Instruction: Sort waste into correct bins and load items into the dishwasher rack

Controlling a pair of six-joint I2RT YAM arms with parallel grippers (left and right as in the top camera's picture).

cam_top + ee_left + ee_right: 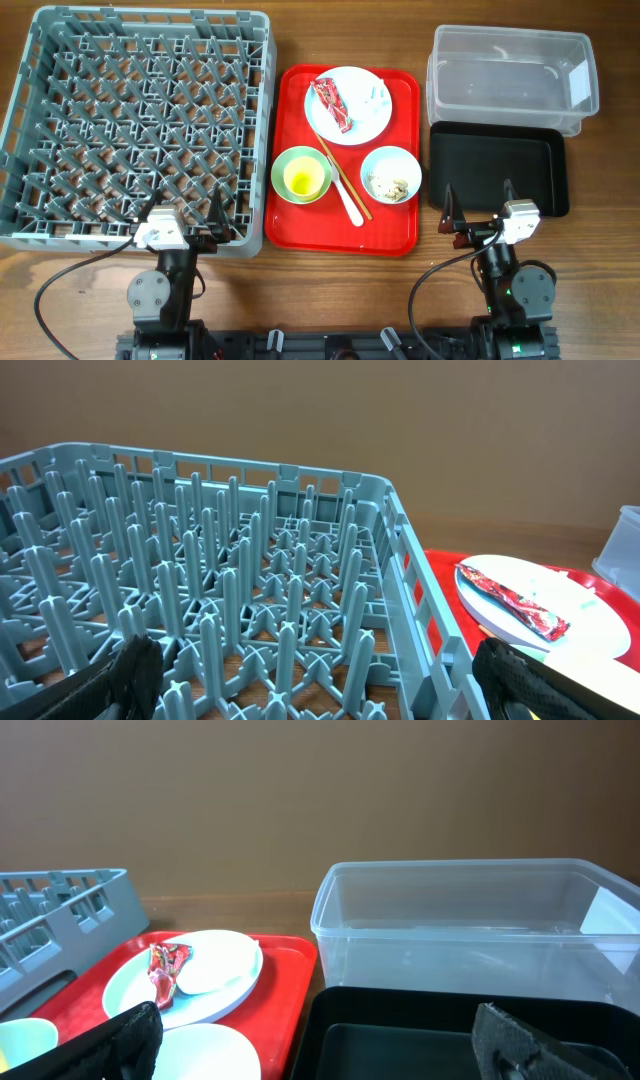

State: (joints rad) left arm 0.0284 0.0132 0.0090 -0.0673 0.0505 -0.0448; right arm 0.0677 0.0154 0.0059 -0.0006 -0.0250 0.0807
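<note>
The grey dishwasher rack [140, 120] fills the left side. On the red tray [400, 235] a white plate [360, 120] holds the red wrapper [332, 105] and the white tissue [378, 95]. A green bowl [283, 162] holds the yellow cup [301, 180]. A small bowl [372, 163] holds food scraps [391, 186]. Chopsticks [340, 170] and a white fork [349, 203] lie between the bowls. The clear tub [500, 80] and black tray [498, 175] are at the right. My left gripper [183, 212] is open over the rack's near edge. My right gripper [478, 203] is open at the black tray's near edge.
The left wrist view shows the rack's pegs [230, 590] with the plate [580, 595] and wrapper [515, 605] to the right. The right wrist view shows the black tray [450, 1020], the clear tub [470, 930] and the red tray [290, 980]. Cables trail near both arm bases.
</note>
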